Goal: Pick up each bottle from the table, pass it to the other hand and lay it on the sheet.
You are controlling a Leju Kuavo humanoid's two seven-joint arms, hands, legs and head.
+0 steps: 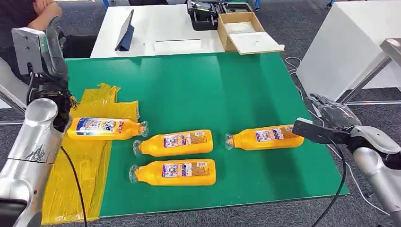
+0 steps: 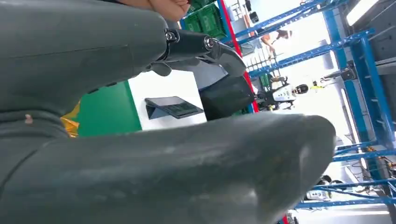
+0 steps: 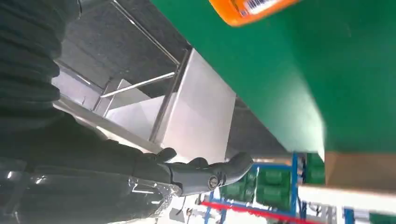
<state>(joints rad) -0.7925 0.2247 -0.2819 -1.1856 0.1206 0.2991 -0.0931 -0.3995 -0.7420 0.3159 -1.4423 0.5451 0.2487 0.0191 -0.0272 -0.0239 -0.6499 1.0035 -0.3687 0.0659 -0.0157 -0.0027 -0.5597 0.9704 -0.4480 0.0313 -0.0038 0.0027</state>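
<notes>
The robot's right hand (image 1: 331,111) is hanging just past the right edge of the green desk (image 1: 227,90), fingers apart and holding nothing. Near it is lying the closest orange plastic bottle (image 1: 265,137), flat on its side, clear cap pointing left. The left hand (image 1: 52,45) is raised over the far left of the desk, also holding nothing, fingers apart as far as the pictures show.

Two more orange bottles are lying on the green: one in the middle (image 1: 174,143) and one nearer the front (image 1: 174,172). A fourth orange bottle with a blue and white label (image 1: 105,128) is already lying on the crumpled yellow plastic sheet (image 1: 85,170), its cap end poking just over the sheet's edge.

What could go wrong: the bottles are round and lying flat, so a push from the fingers could roll one away. The smooth plastic could slip out during the pass. The bottle on the sheet could roll off.

The labels have barcodes and small print, too tiny to read. No brand can be made out.
</notes>
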